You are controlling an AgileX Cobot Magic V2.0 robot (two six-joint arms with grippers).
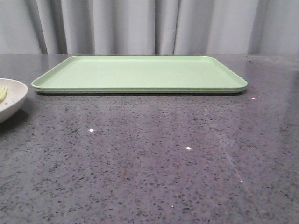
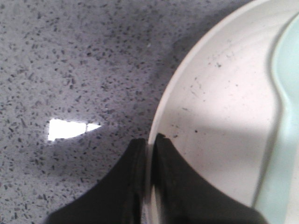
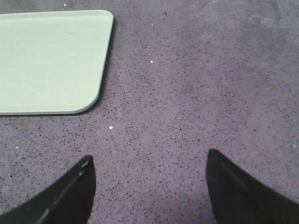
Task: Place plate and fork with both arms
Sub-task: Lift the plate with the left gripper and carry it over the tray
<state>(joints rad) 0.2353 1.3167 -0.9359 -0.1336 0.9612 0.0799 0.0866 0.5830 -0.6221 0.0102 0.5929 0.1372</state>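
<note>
The cream-white speckled plate (image 1: 10, 99) sits at the table's far left, cut off by the front view's edge. A slim yellowish piece, apparently the fork (image 1: 3, 92), lies in it, mostly out of frame. In the left wrist view my left gripper (image 2: 149, 139) is shut on the plate (image 2: 219, 116), pinching its rim with one finger inside and one outside. The right gripper (image 3: 149, 161) hangs open over bare tabletop, nothing between its fingers. Neither gripper shows in the front view.
A flat pale green tray (image 1: 140, 74) lies across the back middle of the speckled grey table; its corner (image 3: 46, 60) shows in the right wrist view, apart from the right gripper. A pale blue utensil (image 2: 285, 116) rests inside the plate. Grey curtains hang behind.
</note>
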